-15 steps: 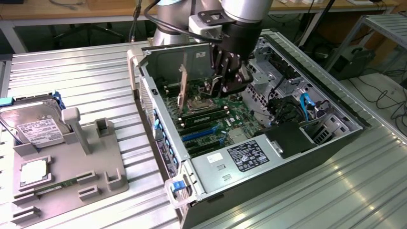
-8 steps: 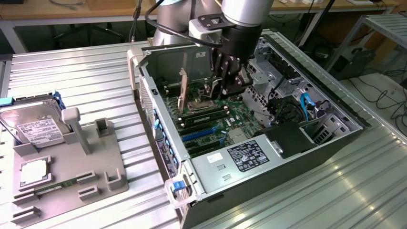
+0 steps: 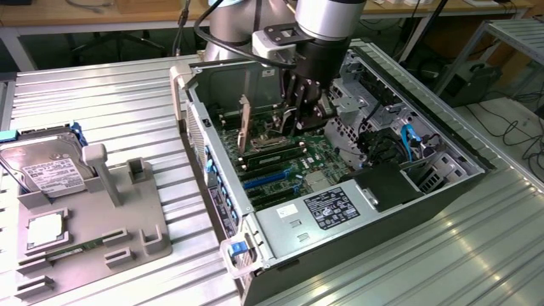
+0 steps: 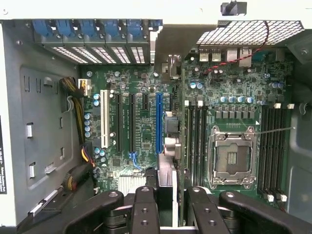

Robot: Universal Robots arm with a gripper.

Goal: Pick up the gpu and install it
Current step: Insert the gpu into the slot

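Observation:
The gpu (image 4: 169,141) appears edge-on in the wrist view as a thin pale sliver, with its silver end bracket (image 4: 170,66) toward the case's slot openings. My gripper (image 4: 168,192) is shut on it, one black finger (image 4: 145,204) on each side. The card hangs over the motherboard (image 4: 141,131), just beside the long blue slot (image 4: 158,122) and parallel to it. In the exterior view my gripper (image 3: 299,124) is low inside the open computer case (image 3: 442,143), above the motherboard (image 3: 310,156).
An open CPU socket (image 4: 231,158) and memory slots (image 4: 195,131) lie close beside the card. A thin tan strip (image 3: 244,124) stands upright near the gripper. On the metal table, a grey fixture (image 3: 127,223) holds a hard drive (image 3: 47,169) and a memory stick (image 3: 81,247).

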